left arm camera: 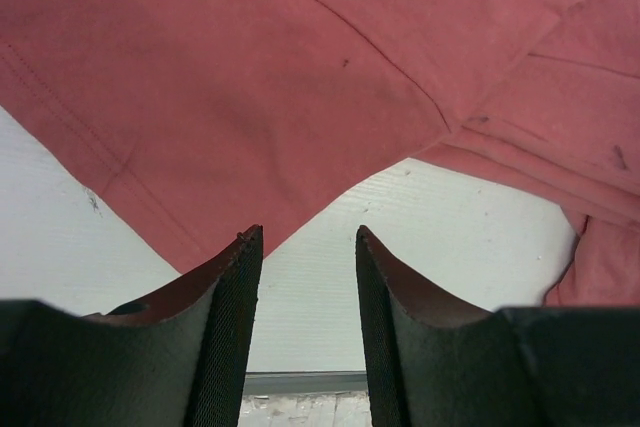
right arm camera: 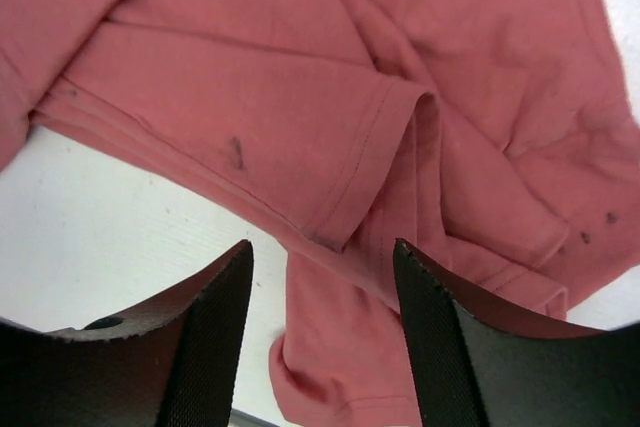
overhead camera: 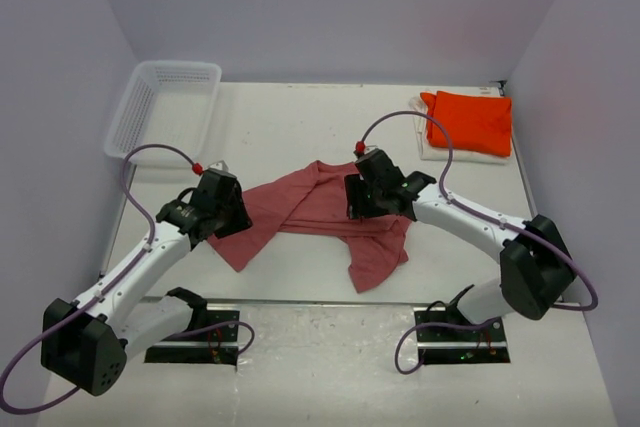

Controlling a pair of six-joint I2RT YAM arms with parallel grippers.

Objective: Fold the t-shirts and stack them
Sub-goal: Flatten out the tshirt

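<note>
A dusty rose-red t-shirt (overhead camera: 320,209) lies crumpled and spread out at the middle of the table. My left gripper (overhead camera: 234,211) hovers over its left part; in the left wrist view the left gripper (left arm camera: 308,237) is open, with bare table between its fingers and the shirt's (left arm camera: 300,67) edge just beyond the tips. My right gripper (overhead camera: 366,203) is over the shirt's right side, open in the right wrist view (right arm camera: 322,247), with a hemmed fold of the cloth (right arm camera: 380,147) below the gap. A folded orange t-shirt (overhead camera: 468,119) rests on a folded white one (overhead camera: 432,150) at the back right.
A white mesh basket (overhead camera: 165,107) stands at the back left by the wall. Pale walls close in the table on the left, back and right. The table's near edge (overhead camera: 330,301) runs just behind the arm bases.
</note>
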